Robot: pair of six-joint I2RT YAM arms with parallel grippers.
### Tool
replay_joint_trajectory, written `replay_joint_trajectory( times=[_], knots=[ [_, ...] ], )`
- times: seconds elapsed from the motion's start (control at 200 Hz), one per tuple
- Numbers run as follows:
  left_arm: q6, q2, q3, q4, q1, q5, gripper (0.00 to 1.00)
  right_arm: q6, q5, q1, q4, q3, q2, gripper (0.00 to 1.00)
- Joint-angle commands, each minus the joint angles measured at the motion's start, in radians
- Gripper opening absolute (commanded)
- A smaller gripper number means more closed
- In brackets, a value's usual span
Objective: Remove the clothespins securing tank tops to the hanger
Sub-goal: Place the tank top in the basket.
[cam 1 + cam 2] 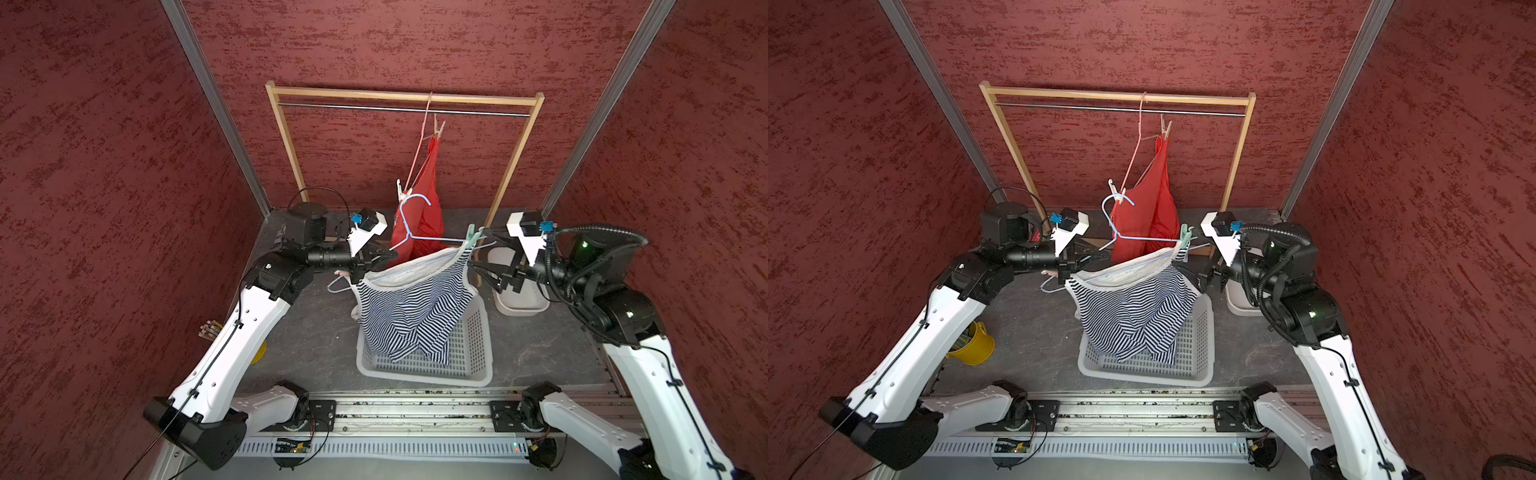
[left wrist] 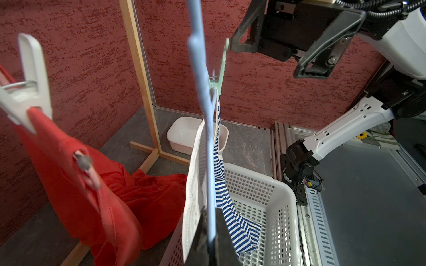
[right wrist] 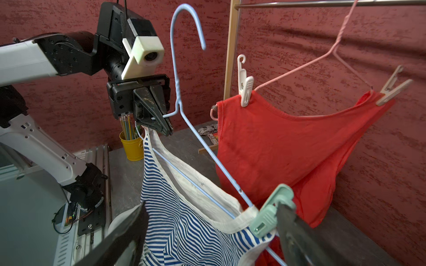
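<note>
Grey tabletop (image 1: 316, 340), red walls (image 1: 104, 166), striped top (image 1: 407, 316).

I see a navy-and-white striped tank top (image 1: 409, 316), plain orange-red tank top (image 3: 276, 142), pale blue hanger (image 2: 199, 64), pink hanger (image 2: 93, 178), mint-green clothespin (image 3: 269, 214), white clothespin (image 3: 245, 91), beige clothespin (image 3: 391, 89) and yellow bucket (image 3: 132, 147).

Left pincer (image 3: 167, 125): clamped on blue hanger (image 3: 177, 92)
Mint clothespin (image 3: 269, 214): pins striped top (image 3: 175, 221) to hanger
Right pincer (image 3: 211, 206): spread wide, one finger beside clothespin
</note>
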Motion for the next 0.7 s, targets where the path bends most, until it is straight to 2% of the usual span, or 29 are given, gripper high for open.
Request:
replay_joint_trajectory(
  times=[0.0, 0.24, 0.376, 0.471, 0.596, 0.626, 0.691],
  knots=[
    [0.031, -0.022, 0.001, 0.018, 0.009, 0.022, 0.0, -0.066, -0.106, -0.031, -0.001, 0.048, 0.024, 0.89],
    [0.042, -0.024, -0.005, 0.007, 0.042, 0.036, 0.0, -0.089, -0.3, -0.23, 0.1, 0.008, 0.056, 0.85],
    [0.043, -0.022, -0.01, 0.012, 0.067, 0.086, 0.0, -0.026, -0.552, -0.35, 0.217, -0.039, 0.085, 0.83],
    [0.041, -0.017, -0.024, 0.043, 0.082, 0.109, 0.0, 0.151, -0.732, -0.397, 0.48, -0.106, 0.114, 0.8],
    [0.04, 0.025, 0.002, 0.037, 0.083, 0.161, 0.0, 0.549, -0.811, -0.414, 1.03, -0.223, 0.123, 0.81],
    [0.039, 0.037, 0.01, 0.037, 0.079, 0.166, 0.0, 0.584, -0.82, -0.417, 1.07, -0.224, 0.13, 0.82],
    [0.047, 0.056, 0.021, 0.04, 0.053, 0.145, 0.0, 0.572, -0.814, -0.429, 1.052, -0.208, 0.142, 0.82]
  ],
)
